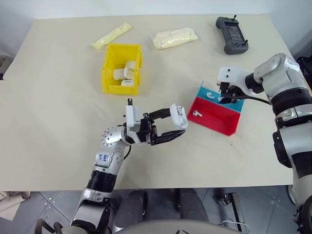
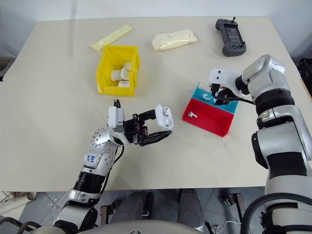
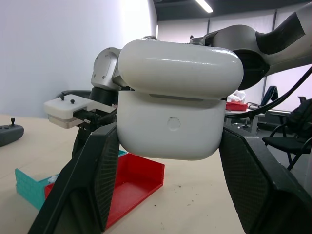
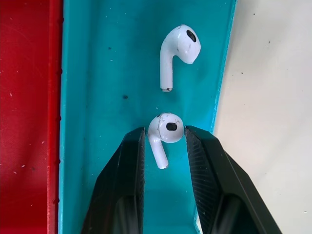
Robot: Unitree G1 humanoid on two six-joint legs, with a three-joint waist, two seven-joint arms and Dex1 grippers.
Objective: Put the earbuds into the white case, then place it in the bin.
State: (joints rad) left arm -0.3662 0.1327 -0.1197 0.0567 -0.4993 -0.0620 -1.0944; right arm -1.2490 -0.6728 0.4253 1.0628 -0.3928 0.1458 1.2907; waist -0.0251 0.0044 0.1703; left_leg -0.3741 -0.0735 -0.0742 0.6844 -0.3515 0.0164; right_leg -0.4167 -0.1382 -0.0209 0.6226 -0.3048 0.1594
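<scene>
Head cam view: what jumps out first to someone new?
The left gripper holds the white case up over the middle of the table, lid shut. To the right, the right gripper reaches into the teal part of the red and teal tray, its fingers open around an earbud, with a second earbud lying just beyond. Farther back sits the yellow bin, already holding several white cases.

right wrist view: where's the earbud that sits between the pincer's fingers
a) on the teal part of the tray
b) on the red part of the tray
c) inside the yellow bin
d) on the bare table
a: the earbud lies between the fingers of the right pincer on the teal part of the tray, with a second earbud on the same teal surface just past it.
</scene>
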